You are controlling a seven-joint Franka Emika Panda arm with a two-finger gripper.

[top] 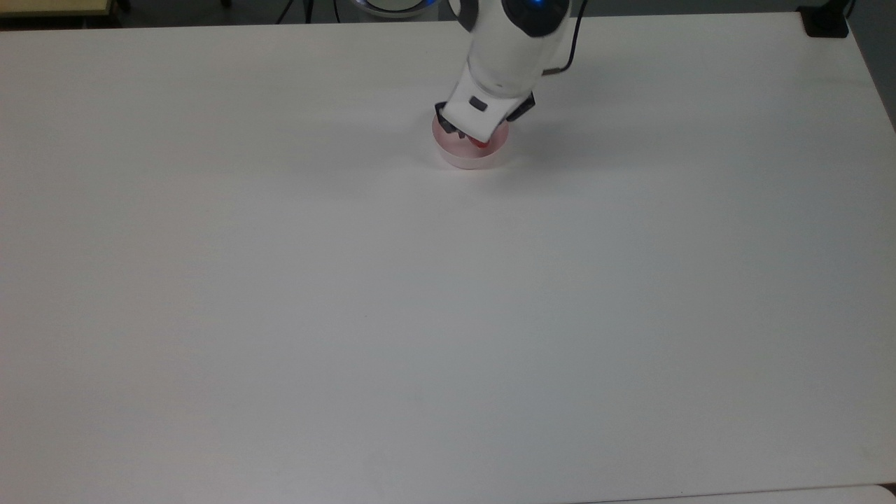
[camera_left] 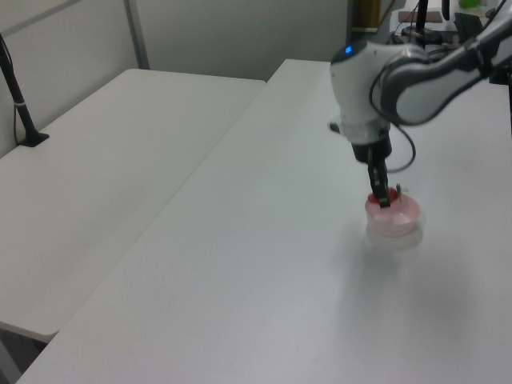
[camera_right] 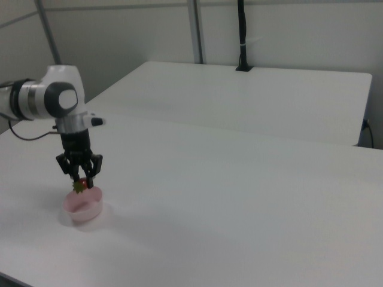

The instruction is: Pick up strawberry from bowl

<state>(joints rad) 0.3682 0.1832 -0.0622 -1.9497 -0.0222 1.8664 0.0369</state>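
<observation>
The pale pink bowl stands on the white table, toward the far edge in the top view. My gripper hangs just above the bowl's rim, pointing down. It is shut on the strawberry, whose red body and green leafy top sit between the fingers. In the left view the strawberry is a small red spot at the fingertips, right over the bowl. The arm's white wrist hides part of the bowl in the top view.
The white table is wide and bare around the bowl. A second white table adjoins it, carrying a black post. A black object sits at the top view's far right corner.
</observation>
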